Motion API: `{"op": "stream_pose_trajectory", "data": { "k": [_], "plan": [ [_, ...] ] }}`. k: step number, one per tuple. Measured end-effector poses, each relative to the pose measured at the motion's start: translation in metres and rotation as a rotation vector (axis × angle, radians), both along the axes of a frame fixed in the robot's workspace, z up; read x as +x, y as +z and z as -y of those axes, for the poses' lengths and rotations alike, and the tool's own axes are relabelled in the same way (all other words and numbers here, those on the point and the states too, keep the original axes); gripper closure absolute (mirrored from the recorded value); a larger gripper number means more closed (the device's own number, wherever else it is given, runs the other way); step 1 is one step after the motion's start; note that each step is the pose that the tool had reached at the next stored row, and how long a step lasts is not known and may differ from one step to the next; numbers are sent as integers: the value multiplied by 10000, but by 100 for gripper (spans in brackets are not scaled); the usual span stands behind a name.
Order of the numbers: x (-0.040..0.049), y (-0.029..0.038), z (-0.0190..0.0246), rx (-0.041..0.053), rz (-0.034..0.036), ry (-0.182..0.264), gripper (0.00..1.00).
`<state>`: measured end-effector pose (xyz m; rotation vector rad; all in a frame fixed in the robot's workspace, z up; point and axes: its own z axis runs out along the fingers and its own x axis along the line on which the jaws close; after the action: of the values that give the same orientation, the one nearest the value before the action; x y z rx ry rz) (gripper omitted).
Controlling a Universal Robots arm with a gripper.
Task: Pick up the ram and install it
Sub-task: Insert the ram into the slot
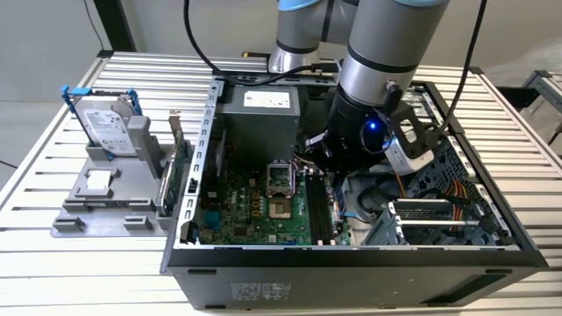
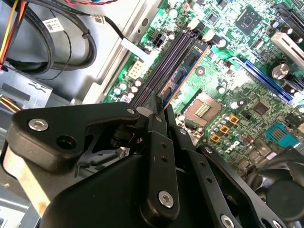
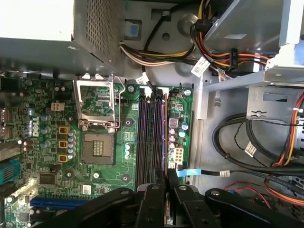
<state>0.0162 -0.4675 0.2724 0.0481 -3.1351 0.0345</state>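
The arm reaches down into the open computer case (image 1: 351,260), which lies on its side on the slatted metal worktop (image 1: 88,263). The end effector (image 2: 159,107) is low over the motherboard (image 1: 255,210), directly above the row of dark memory slots (image 3: 147,137) that run beside the empty processor socket (image 3: 97,152). In the second wrist view its fingers (image 2: 154,118) are pressed together on the near end of the ram (image 2: 183,73), a thin dark stick with a bluish-green tint and an orange edge. The ram stands on its long edge, lined up along the slots, at the side of the row farthest from the processor socket; from these pictures I cannot tell if it is already fully seated or only resting in the slot. In the first wrist view the fingertips (image 3: 172,178) meet at the end of the slot row, just beside a light blue flat cable (image 3: 190,172). The grey power supply (image 1: 259,115) sits at the far end of the case, and bundles of black, yellow and red wires (image 3: 223,52) lie in the bay next to the motherboard. On the exterior view's left, outside the case, a silver hard drive in a blue frame (image 1: 105,128) stands upright in a grey holder (image 1: 110,197), and a green expansion card (image 1: 171,174) stands between the holder and the case wall.
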Motion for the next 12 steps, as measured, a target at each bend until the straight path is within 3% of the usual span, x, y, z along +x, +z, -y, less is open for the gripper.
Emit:
{"op": "stream_pose_trajectory", "data": {
  "k": [7, 12],
  "plan": [
    [0, -82, 0, -8, -5, 0, 100],
    [0, -89, 0, -10, -20, 0, 100]
  ]
}}
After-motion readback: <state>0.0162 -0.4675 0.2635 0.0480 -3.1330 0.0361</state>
